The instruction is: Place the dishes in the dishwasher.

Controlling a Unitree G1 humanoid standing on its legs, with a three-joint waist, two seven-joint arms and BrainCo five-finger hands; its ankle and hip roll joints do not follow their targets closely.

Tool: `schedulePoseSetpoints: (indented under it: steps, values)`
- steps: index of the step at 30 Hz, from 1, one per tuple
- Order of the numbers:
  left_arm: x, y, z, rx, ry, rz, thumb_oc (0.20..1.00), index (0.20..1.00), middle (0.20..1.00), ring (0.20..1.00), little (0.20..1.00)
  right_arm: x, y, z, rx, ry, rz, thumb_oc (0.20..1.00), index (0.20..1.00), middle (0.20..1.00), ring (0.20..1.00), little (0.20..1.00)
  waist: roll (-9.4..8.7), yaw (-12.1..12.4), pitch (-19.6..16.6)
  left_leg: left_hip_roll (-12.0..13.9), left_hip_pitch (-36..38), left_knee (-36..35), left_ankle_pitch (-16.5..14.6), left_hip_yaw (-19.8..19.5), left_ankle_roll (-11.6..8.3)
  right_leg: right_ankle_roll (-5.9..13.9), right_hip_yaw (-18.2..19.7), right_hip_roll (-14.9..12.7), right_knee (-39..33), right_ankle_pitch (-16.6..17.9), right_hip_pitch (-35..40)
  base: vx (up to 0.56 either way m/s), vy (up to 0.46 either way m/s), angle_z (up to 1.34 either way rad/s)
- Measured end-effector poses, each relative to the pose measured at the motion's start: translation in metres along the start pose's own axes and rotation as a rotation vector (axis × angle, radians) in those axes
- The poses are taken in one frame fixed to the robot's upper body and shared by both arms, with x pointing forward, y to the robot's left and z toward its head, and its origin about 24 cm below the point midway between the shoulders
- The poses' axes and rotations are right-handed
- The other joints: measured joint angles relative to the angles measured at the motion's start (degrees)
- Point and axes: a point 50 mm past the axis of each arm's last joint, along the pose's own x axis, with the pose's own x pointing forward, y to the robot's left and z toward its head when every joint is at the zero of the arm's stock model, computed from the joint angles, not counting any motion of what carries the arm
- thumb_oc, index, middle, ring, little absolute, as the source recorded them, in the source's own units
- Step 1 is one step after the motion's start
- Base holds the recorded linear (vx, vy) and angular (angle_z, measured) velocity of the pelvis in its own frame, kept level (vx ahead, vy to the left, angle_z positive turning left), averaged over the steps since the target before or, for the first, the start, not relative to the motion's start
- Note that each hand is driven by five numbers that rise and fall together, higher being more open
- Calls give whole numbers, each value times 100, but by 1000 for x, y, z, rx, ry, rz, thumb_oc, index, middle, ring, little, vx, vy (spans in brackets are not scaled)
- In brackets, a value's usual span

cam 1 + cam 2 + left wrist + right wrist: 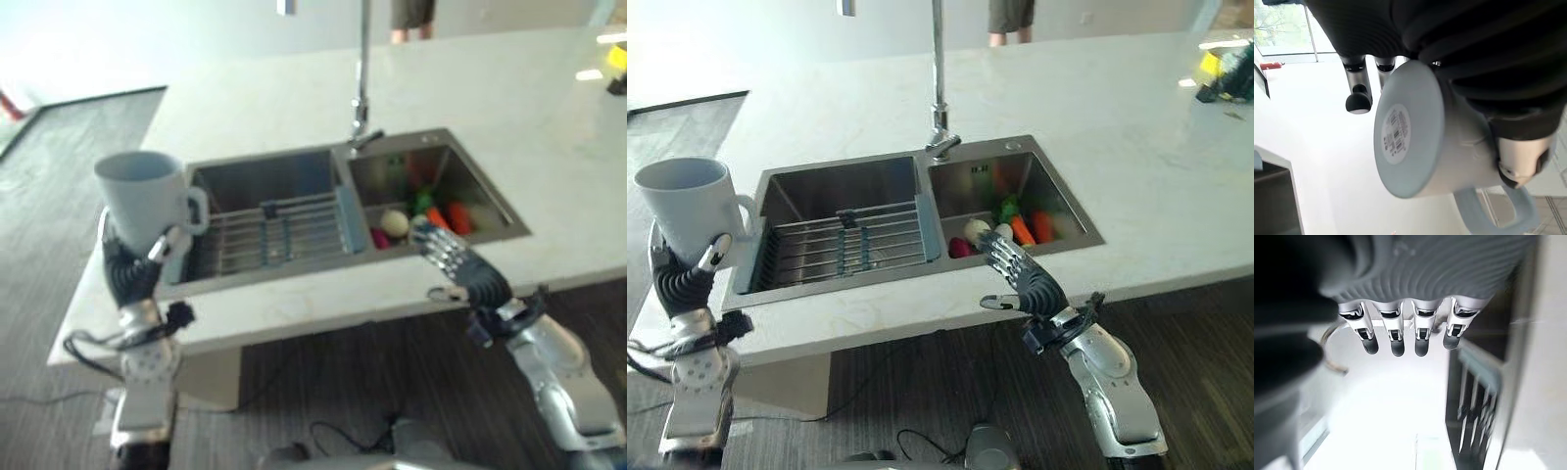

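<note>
Left hand (688,279) grips the mug (688,210) upright, left of the sink rack (847,245); right hand (1024,279) open, probably idle.

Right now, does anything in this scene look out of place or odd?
Yes: vegetables lie in the right sink basin, odd for a dish job. The left robot hand holds the mug upright; the right robot hand hovers open.

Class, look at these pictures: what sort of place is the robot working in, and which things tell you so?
Most likely a kitchen: a double-basin steel sink with a tall tap set in a pale stone-look counter, and a mug held in the left hand.
</note>
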Motion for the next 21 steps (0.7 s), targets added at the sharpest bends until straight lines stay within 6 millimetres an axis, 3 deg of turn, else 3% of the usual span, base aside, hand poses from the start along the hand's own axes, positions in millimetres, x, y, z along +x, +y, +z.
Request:
schedulePoseSetpoints:
  steps: [5,6,7,8,9,10,11,12,13,14,15,16,17,18,19,20,21]
  values:
    - [-22,11,0,-206,95,1,200,200,200,200,200,1,2,3,-10,-20,12,1000,1000,1000,1000,1000,174,692,-29,42,-309,-6,268,-537,-162,-177,-389,-18,440,-294,-212,-134,-145,53]
    - [-24,10,-1,-249,110,9,200,200,200,200,200,8,6,5,-14,-36,25,1000,1000,1000,1000,1000,268,790,16,22,-521,14,353,-691,-232,-191,-491,-16,600,-306,-329,-251,-52,96]
    - [-21,2,1,-301,98,-22,200,200,200,200,200,12,8,9,-29,-52,32,1000,1000,1000,1000,1000,267,769,129,66,-742,-74,467,-836,-162,-232,-727,-94,557,-284,-397,-206,-16,139]
    - [-18,-5,5,-325,75,-66,200,200,200,200,200,14,9,8,-30,-48,35,1000,1000,1000,1000,1000,327,891,206,247,-908,-38,411,-520,-96,-315,-1095,-205,512,-244,-366,-226,9,172]
    - [-12,-13,9,-351,46,-118,200,200,200,200,200,12,5,8,-36,-48,-2,1000,1000,1000,1000,1000,323,831,306,522,-1095,236,318,136,-14,-388,-1596,-395,446,-229,-282,-282,100,205]
    - [-4,-23,13,-408,17,-170,200,200,200,200,200,10,-1,7,-39,-41,-58,1000,1000,1000,1000,1000,275,725,398,823,-1266,543,348,842,-65,-406,-2065,-553,276,-140,-92,-336,185,192]
    - [2,-29,17,-425,-15,-212,200,200,200,200,200,9,-7,7,-45,-45,-100,1000,1000,1000,1000,1000,139,732,499,956,-1162,689,364,1257,-90,-416,-2396,-755,75,32,62,-325,231,178]
    - [8,-39,16,-462,-22,-251,200,200,200,200,200,5,-15,4,-51,-45,-146,1000,1000,1000,1000,1000,2,668,631,969,-923,756,373,1666,-101,-355,-2744,-964,-235,264,335,-250,253,152]
    - [11,-46,20,-483,-40,-299,200,200,200,200,200,0,-23,4,-57,-48,-195,1000,1000,1000,1000,1000,-226,472,750,707,-658,831,367,1790,-98,-206,-2940,-1294,-533,413,561,-197,302,185]
    - [13,-46,23,-511,-73,-311,200,200,200,200,200,-5,-32,15,-97,-109,-240,1000,1000,1000,1000,1000,-218,135,839,588,-211,1026,234,1818,120,-46,-2542,-1360,-670,441,581,-92,469,172]
    - [15,-48,23,-515,-78,-317,200,200,200,200,200,-7,-35,17,-110,-118,-261,1000,1000,1000,1000,1000,-122,17,823,517,60,883,158,1841,249,29,-2052,-1298,-579,461,463,-21,501,156]
    - [19,-52,24,-534,-90,-323,200,200,200,200,200,-11,-39,20,-124,-140,-287,1000,1000,1000,1000,1000,70,-79,789,438,194,752,-264,1854,209,359,-1998,-1381,-414,471,423,41,515,113]
    - [24,-55,27,-548,-115,-336,200,200,200,200,200,-13,-40,19,-109,-159,-319,1000,1000,1000,1000,1000,79,-33,823,345,72,944,-686,1859,183,462,-2036,-1587,-214,546,448,-66,469,123]
    - [25,-55,27,-566,-114,-335,200,200,200,200,200,-14,-34,16,-78,-170,-329,1000,1000,1000,1000,1000,-17,-26,787,154,-16,1101,-781,1762,328,508,-2000,-1759,-291,667,581,-49,425,109]
    - [25,-53,28,-569,-118,-330,200,200,200,200,200,-12,-29,19,-55,-210,-331,1000,1000,1000,1000,1000,-97,47,768,-80,-145,1337,-838,1590,422,685,-1976,-1966,-397,1027,636,-24,501,98]
    - [25,-51,27,-568,-115,-327,200,200,200,200,200,-6,-27,20,-31,-247,-337,1000,1000,1000,1000,1000,-85,191,764,-210,-236,1392,-854,1567,452,460,-1970,-2118,-434,1543,616,53,444,80]
    - [27,-48,29,-569,-122,-324,200,200,200,200,200,-2,-24,20,-18,-259,-326,1000,1000,1000,1000,1000,-103,319,763,-348,-205,1396,-876,1532,490,304,-1974,-2143,-319,1652,611,86,563,56]
